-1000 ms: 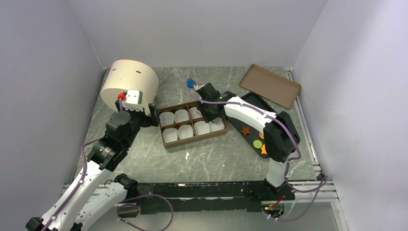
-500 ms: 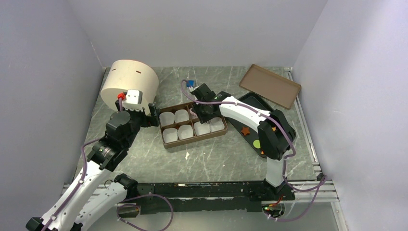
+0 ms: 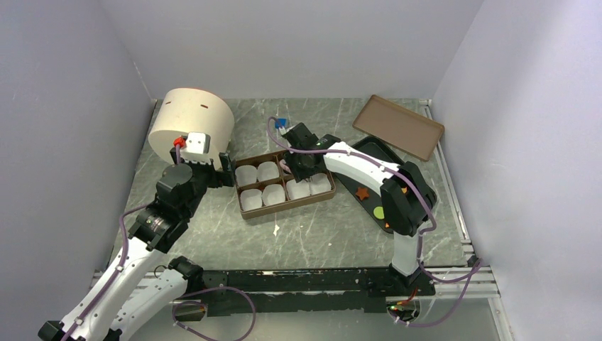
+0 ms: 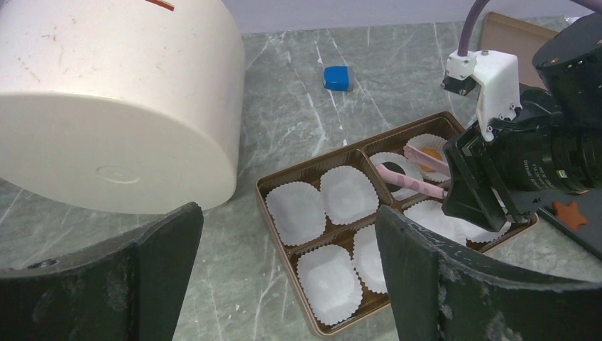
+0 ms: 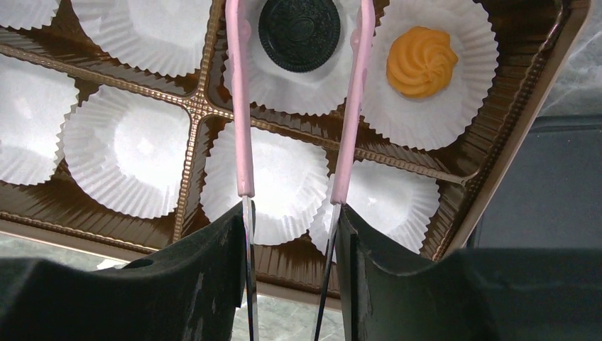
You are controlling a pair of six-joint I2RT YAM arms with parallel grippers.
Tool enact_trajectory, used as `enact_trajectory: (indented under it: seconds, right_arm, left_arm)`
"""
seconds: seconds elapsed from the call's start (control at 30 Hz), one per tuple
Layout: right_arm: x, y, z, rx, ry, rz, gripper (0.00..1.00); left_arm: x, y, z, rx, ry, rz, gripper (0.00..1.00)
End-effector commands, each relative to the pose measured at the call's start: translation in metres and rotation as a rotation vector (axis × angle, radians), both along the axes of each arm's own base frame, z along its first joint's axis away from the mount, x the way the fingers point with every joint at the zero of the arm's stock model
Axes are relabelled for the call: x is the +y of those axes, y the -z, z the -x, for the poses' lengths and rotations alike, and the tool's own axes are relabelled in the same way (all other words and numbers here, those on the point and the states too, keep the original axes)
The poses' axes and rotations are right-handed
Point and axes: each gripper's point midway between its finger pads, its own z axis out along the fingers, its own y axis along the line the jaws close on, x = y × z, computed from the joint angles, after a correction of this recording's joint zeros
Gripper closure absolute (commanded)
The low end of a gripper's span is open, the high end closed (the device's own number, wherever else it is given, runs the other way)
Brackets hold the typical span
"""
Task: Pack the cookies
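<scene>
My right gripper (image 5: 291, 213) is clamped on a pair of pink tongs (image 5: 240, 106) above the brown compartment box (image 5: 193, 105). The tong tips stand apart on either side of a black sandwich cookie (image 5: 299, 34), clear of it. That cookie lies flat in a white paper cup (image 5: 135, 160) in the far row. An orange swirl cookie (image 5: 420, 61) sits in the end cup beside it, and the other cups in view show bare paper.

My right arm lies across the black tray (image 3: 370, 148) and hides part of it. A brown star (image 3: 362, 193) and a green round (image 3: 380, 212) show there.

My left gripper (image 4: 289, 213) hangs with its jaws wide and holds nothing, just beside the cream round tub (image 4: 106, 92). A blue cube (image 4: 336, 77) rests on the marble table (image 3: 319, 227) behind the box, and a brown lid (image 3: 399, 126) lies at the back right.
</scene>
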Motion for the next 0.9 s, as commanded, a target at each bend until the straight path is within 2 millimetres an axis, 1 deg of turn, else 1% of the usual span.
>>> enact_trajectory:
  seconds: [0.0, 0.17, 0.37, 0.43, 0.53, 0.7, 0.87]
  right_arm:
    - [0.008, -0.024, -0.011, -0.065, 0.006, -0.028, 0.52]
    - [0.006, -0.048, -0.01, -0.118, 0.02, -0.066, 0.55]
    - [-0.008, -0.072, -0.007, -0.176, 0.056, -0.078, 0.58]
    - [-0.018, -0.078, -0.006, -0.194, 0.079, -0.072, 0.58]
    - [-0.034, -0.082, -0.003, -0.204, 0.119, -0.05, 0.58]
    - [-0.068, -0.083, 0.005, -0.2, 0.195, -0.017, 0.59]
    - [-0.104, -0.078, 0.016, -0.168, 0.281, -0.004, 0.58]
  left_arm:
    - [-0.003, -0.009, -0.002, -0.042, 0.021, 0.0, 0.04]
    - [-0.002, -0.01, -0.001, -0.046, 0.018, 0.002, 0.04]
    - [-0.001, -0.011, -0.001, -0.049, 0.015, 0.001, 0.04]
    - [0.0, -0.011, 0.0, -0.05, 0.012, 0.001, 0.04]
    - [-0.001, -0.011, 0.0, -0.05, 0.015, 0.001, 0.04]
    - [-0.001, -0.01, -0.001, -0.046, 0.015, -0.001, 0.04]
    - [-0.001, -0.009, -0.002, -0.043, 0.016, -0.003, 0.04]
